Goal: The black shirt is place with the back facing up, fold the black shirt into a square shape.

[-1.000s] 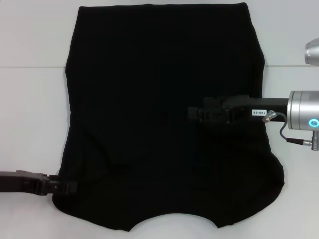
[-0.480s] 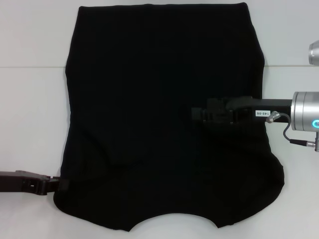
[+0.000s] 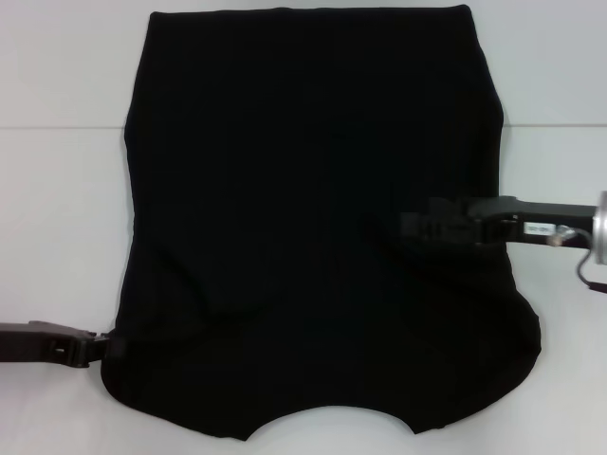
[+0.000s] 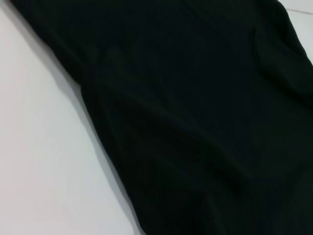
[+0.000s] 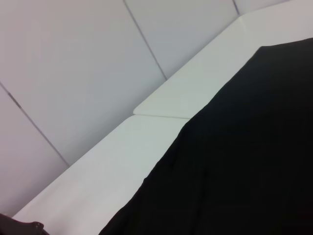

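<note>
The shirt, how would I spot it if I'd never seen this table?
Look at the white table. The shirt is the big black cloth spread flat across its middle. It's soft and wide, unlike the two thin, hard end effectors at its sides.

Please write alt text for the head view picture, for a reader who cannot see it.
A black shirt lies spread flat on a white table, plain side up. The right gripper reaches in over the shirt's right half, and the left gripper sits at the shirt's near left edge.
</note>
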Motion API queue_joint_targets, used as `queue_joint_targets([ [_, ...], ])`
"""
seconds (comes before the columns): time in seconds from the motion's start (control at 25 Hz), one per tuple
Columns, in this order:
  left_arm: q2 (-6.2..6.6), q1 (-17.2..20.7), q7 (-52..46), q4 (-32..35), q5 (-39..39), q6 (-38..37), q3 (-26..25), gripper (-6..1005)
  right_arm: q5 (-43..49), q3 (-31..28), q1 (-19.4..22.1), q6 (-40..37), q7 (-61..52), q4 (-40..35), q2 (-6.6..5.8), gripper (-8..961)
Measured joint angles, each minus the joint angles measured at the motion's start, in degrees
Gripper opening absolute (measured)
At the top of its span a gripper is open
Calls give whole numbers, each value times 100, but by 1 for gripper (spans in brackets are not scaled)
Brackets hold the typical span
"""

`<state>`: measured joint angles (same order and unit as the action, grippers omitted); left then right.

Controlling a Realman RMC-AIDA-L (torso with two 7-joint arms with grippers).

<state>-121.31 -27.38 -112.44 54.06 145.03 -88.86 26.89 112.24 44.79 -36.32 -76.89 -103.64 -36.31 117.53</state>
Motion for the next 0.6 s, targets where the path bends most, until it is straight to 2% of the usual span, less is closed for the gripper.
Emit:
queue_joint_targets([
  [0.12,-12,-15,-4,-1,-7,-3,10,28,17,-142,173,-202,-2,0,-93,842],
  [0.44,-32,-30,-39,-10,-19,-56,6,29,226,-222,779,-369,-474,47,-522,838],
  [0.6,-33,-35,-50,-11,-20,-60,10,29,623,-276,899,-281,-769,55,-667,837],
])
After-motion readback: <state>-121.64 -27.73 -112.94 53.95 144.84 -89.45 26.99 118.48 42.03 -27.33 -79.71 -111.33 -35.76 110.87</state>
